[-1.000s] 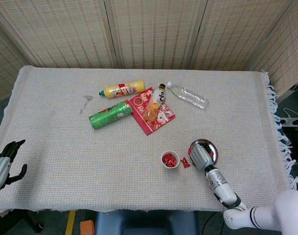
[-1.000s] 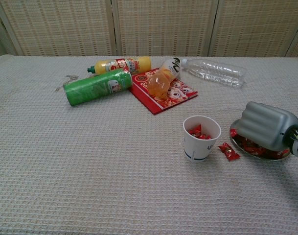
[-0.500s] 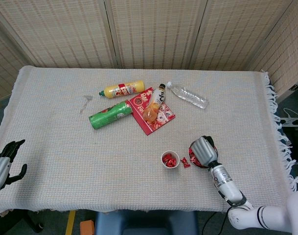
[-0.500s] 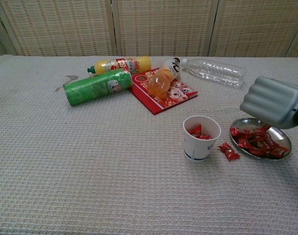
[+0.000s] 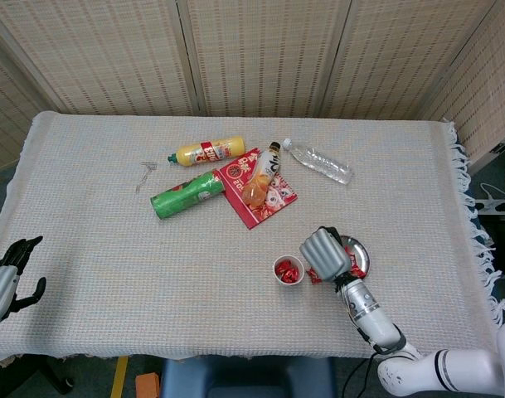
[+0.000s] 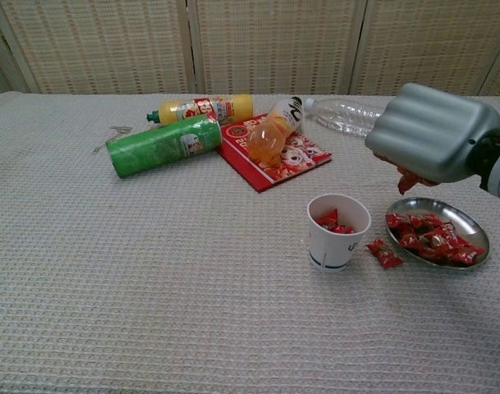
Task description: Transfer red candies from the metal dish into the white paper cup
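Right hand: raised, right of frame, fingers curled around a red candy peeking beneath. I judge the candy light, crinkly and slippery; best pinched at the wrapper's middle. White paper cup: lower left of my hand. Metal dish: below it. Left hand: idle, fingers apart, empty, lower-left edge.

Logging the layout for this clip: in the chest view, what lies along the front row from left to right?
white paper cup → loose red candy on the cloth → metal dish holding red candies. The right hand hovers above, overlapping the gap, so it is left unplaced.
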You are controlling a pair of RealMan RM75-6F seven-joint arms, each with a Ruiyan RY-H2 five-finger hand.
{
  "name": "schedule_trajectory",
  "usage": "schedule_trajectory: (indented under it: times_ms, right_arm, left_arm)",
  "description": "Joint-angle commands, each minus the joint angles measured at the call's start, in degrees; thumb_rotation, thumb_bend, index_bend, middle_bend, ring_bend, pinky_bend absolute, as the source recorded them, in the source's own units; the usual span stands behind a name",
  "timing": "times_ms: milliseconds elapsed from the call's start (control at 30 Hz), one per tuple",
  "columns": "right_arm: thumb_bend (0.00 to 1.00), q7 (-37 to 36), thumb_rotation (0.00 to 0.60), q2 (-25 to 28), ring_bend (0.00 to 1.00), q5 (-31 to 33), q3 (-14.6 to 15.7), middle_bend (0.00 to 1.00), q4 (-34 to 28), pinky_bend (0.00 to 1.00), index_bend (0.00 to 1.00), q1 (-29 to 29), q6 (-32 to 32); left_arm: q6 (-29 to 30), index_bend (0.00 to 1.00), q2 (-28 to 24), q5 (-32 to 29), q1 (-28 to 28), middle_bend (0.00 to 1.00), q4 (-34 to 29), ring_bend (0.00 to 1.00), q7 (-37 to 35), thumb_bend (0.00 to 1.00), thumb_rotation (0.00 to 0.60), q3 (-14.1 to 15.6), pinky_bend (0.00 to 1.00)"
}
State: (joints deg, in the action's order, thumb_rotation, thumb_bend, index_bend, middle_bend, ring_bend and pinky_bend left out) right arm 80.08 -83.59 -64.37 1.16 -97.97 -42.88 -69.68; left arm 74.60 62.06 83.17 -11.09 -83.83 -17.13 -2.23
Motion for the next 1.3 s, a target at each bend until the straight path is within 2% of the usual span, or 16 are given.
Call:
schedule_trajectory:
  times_ms: [33, 500, 833, 1300]
  right_arm:
    - [0.61, -0.63, 0.600, -0.43, 0.71, 2.47, -1.31, 0.84, -2.46, 1.00, 0.97, -0.73, 1.52]
    - [0.61, 1.73, 0.600, -5.09, 0.71, 3.47, -2.26, 0.84, -0.20, 1.00, 0.97, -4.18, 3.34]
    - [0.61, 1.85, 0.600, -6.20, 0.71, 1.88, -1.57, 0.84, 0.33, 1.00, 0.91, -5.16, 3.36]
    - [0.60, 4.24, 0.600, -6.05, 0.69, 4.32, -0.87, 0.82, -0.87, 1.00, 0.65, -5.75, 3.00]
  left_arm:
    - [0.02, 0.03, -0.04, 0.06, 0.00, 0.07, 0.04, 0.01, -0.16, 0.50, 0.600, 0.00, 0.26]
    - [-0.01, 0.03, -0.30, 0.05, 0.01, 0.07, 0.40, 0.02, -1.28, 0.50, 0.600, -0.07, 0.26]
    - [0.08, 0.03, -0.44, 0.20, 0.06, 0.07, 0.57, 0.02, -1.91, 0.50, 0.600, -0.04, 0.26]
    - [0.25, 0.03, -0.55, 0.15, 0.15, 0.07, 0.67, 0.02, -2.31, 0.50, 0.600, -0.11, 0.26]
